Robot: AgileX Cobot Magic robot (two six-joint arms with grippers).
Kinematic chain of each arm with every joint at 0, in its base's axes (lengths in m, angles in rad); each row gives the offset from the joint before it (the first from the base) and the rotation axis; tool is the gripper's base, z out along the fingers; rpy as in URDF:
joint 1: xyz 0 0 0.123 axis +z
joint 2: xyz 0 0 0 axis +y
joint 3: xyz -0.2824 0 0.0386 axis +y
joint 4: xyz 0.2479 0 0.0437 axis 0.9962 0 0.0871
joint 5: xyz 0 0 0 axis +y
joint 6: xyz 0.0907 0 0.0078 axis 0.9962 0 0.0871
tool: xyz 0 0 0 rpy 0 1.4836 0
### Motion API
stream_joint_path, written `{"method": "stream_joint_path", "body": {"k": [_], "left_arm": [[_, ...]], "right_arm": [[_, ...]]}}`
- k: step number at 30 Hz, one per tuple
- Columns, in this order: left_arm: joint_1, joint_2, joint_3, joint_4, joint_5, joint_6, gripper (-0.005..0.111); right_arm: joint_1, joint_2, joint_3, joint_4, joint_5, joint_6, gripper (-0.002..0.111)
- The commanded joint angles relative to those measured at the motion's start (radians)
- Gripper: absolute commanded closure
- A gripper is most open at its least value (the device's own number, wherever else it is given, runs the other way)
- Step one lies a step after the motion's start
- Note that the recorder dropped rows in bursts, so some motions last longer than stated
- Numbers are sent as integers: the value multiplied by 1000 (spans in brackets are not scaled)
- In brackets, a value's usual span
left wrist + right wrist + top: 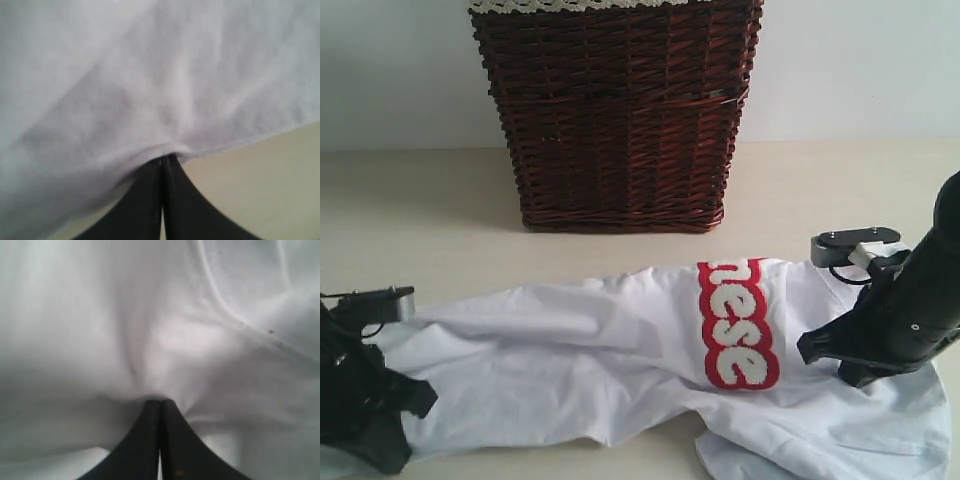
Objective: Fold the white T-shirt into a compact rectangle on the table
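A: Exterior first. Where's the white T-shirt (570, 370)?
B: It lies stretched sideways across the tabletop (420, 220), crumpled, in front of the dark wicker basket (620, 120) and apart from it. The red-outlined lettering (735, 325) faces up, right of middle.
A: Arms?
B: The left arm (355, 400) is down at the shirt's left end. The right arm (905, 310) is on the right end, near the lettering. The fingertips are hard to make out from here.
A: Left wrist view?
B: The left fingers (142, 205) are pressed together with no gap, empty at the shirt's edge. The cloth bunches at the tips. Bare tabletop shows beside them, past the hem.
A: Right wrist view?
B: The right fingers (145, 445) are fully closed on a pinch of the white cloth, with wrinkles fanning out from the tips. The shirt fills the frame, and a seam (235, 315) runs across one corner.
A: Folded yet?
B: No. It lies long and rumpled, not a rectangle.
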Motion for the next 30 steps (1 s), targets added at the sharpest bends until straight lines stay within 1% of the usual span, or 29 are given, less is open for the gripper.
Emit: {"method": "stream_joint_path", "body": {"k": [1,4,8,10,14,18,21,24,30], "left_arm": [[-6,-2,76,86,90,-38,107],[-6,-62,76,95,85,-41,107],[-6,-170,76,151,-4,-105,107],[-6,-227,76,159,-38,-110,107],[-6,-344,76,130,-125,-102,107],[-6,-433,76,76,-139,-46,107],[-6,-420,76,83,-136,-66,107],[-6,-351,76,83,-178,-75,107],[-3,-175,76,95,-394,-103,107]], "right_arm": [[-6,-55,8,7,74,0,108],[-6,-103,8,11,91,-8,108],[-6,-169,8,25,124,-26,108],[-6,-197,8,22,128,-26,108],[-6,-239,8,56,72,-72,108],[-6,-227,8,65,-41,-82,108],[-6,-180,6,65,-139,-63,108],[-6,-114,-17,26,-190,-10,108],[-23,12,-102,-188,-282,197,108]]}}
